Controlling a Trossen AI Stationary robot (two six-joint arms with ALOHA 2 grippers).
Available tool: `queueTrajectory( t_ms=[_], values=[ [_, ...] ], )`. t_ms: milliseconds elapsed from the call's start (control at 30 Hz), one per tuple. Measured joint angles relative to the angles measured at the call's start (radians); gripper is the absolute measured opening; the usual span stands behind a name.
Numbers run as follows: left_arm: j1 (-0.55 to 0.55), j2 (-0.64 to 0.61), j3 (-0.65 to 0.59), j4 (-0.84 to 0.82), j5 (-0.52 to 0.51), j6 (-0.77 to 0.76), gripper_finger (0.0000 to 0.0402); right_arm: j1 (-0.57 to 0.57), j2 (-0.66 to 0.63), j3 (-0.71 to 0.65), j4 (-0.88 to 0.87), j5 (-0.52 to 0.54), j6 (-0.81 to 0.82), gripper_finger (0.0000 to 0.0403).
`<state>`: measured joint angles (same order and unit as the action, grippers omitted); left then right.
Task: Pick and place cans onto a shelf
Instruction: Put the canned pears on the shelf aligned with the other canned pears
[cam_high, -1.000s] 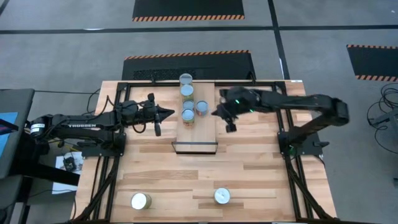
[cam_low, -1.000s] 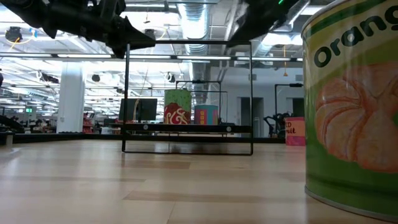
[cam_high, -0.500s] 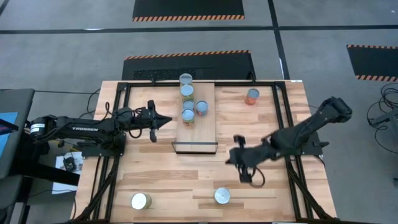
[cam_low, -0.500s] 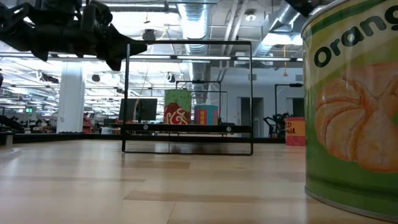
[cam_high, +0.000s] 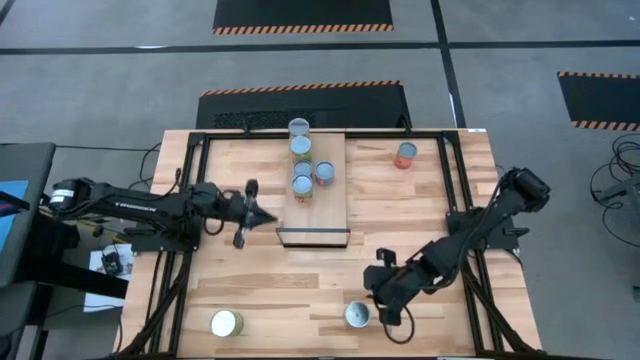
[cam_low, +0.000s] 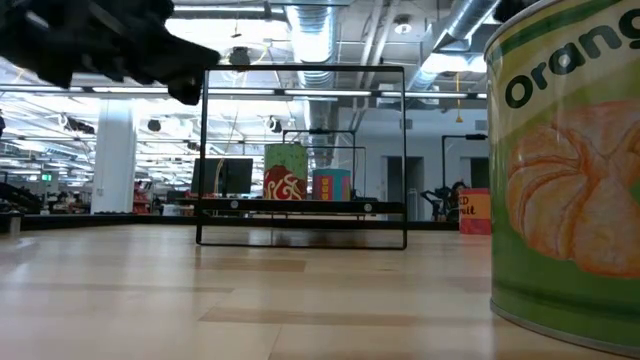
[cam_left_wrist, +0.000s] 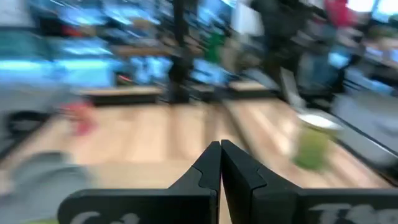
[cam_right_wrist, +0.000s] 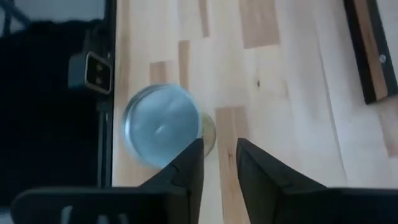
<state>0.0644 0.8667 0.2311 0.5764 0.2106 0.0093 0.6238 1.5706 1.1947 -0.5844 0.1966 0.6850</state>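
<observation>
The shelf (cam_high: 330, 195) lies at the table's far middle, and several cans (cam_high: 302, 168) stand on their bases along its left half. One red can (cam_high: 405, 155) stands at the far right. Two cans stand by the near edge: a white-topped one (cam_high: 227, 323) and a yellow-green orange can (cam_high: 357, 316), which looms large in the low view (cam_low: 560, 170). My right gripper (cam_high: 388, 315) hovers open just right of that can (cam_right_wrist: 163, 124), its fingers (cam_right_wrist: 193, 158) beside the lid. My left gripper (cam_high: 262, 215) is shut, left of the shelf's dark front edge (cam_high: 313, 237).
A black frame rail (cam_high: 300, 136) borders the wooden tabletop. A small camera block (cam_right_wrist: 98, 71) sits on the near rail close to the orange can. Bare wood (cam_high: 300, 280) spreads between the shelf and the near cans.
My right gripper has swung from beside the shelf's right side all the way toward the table's near edge, ending next to the orange can; the red can at the far right now stands uncovered. My left gripper has drifted toward the near edge, staying shut.
</observation>
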Motion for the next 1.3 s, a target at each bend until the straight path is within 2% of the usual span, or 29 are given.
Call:
queueTrajectory(
  t_ms=[67,133,267,300,367,500,600,700,833,1033,1300],
  values=[
    [-0.067,-0.01,0.05,-0.132,0.005,0.003,0.0,0.009,0.006,0.021,-0.013,0.011,-0.054,0.0124],
    [-0.15,-0.011,0.124,-0.31,-0.058,0.016,0.0,0.021,0.004,0.021,-0.024,0.025,-0.127,0.0116],
    [-0.351,0.006,0.283,-0.615,-0.225,0.007,0.0,0.046,-0.004,-0.005,-0.035,0.138,-0.229,0.0052],
    [-0.399,0.014,0.319,-0.674,-0.259,-0.015,0.0,0.051,-0.015,-0.024,-0.026,0.158,-0.242,0.0029],
    [-0.491,0.038,0.383,-0.792,-0.311,-0.089,0.0002,0.048,-0.039,-0.075,0.037,0.189,-0.267,0.0012],
    [-0.647,0.131,0.505,-1.005,-0.399,-0.27,0.0018,0.016,-0.108,-0.196,0.193,0.196,-0.337,0.0018],
    [-0.737,0.227,0.597,-1.16,-0.445,-0.403,0.004,-0.015,-0.174,-0.254,0.263,0.198,-0.393,0.0008],
    [-0.803,0.322,0.682,-1.307,-0.442,-0.504,0.0066,-0.038,-0.23,-0.283,0.311,0.196,-0.447,0.0008],
    [-0.856,0.431,0.762,-1.406,-0.359,-0.604,0.0093,-0.046,-0.27,-0.284,0.338,0.196,-0.521,0.0016],
    [-0.873,0.524,0.788,-1.415,-0.224,-0.69,0.0105,-0.045,-0.283,-0.284,0.346,0.195,-0.563,0.0007],
    [-0.873,0.543,0.787,-1.417,-0.206,-0.688,0.0105,-0.05,-0.273,-0.284,0.349,0.195,-0.558,0.0016]
  ],
)
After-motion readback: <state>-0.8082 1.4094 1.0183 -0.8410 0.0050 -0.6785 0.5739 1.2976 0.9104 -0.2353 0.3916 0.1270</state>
